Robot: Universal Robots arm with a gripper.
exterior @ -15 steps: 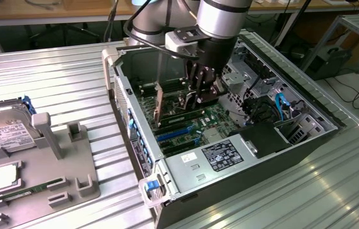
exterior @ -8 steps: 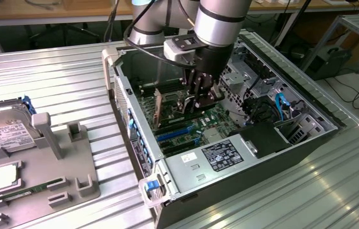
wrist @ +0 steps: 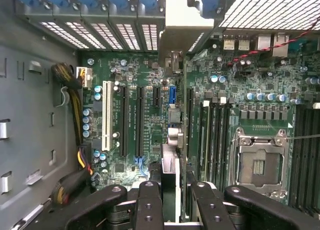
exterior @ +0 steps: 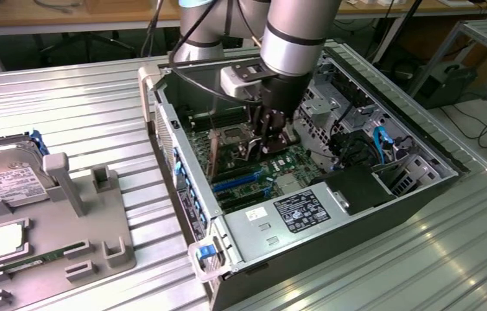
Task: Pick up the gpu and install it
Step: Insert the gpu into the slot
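Note:
My gripper (exterior: 271, 139) is down inside the open PC case (exterior: 252, 259), over the green motherboard (exterior: 269, 172). It is shut on the gpu (wrist: 172, 140), a thin dark card seen edge-on between the black fingers (wrist: 150, 205). The card's silver bracket (wrist: 186, 25) reaches the rear slot openings of the case. The card stands upright along the expansion slots, beside the blue slot (wrist: 171, 95) and the black slots (wrist: 139, 120). I cannot tell whether its edge is seated. In the exterior view the gpu (exterior: 243, 150) hangs under the gripper.
The CPU socket (wrist: 257, 162) and memory slots lie beside the card. A power supply (exterior: 300, 210) lies along the case's near side, and drive bays fill its right end. On the exterior view's left, a grey fixture (exterior: 96, 240) holds a hard drive (exterior: 6, 175) and a green memory stick (exterior: 49, 258).

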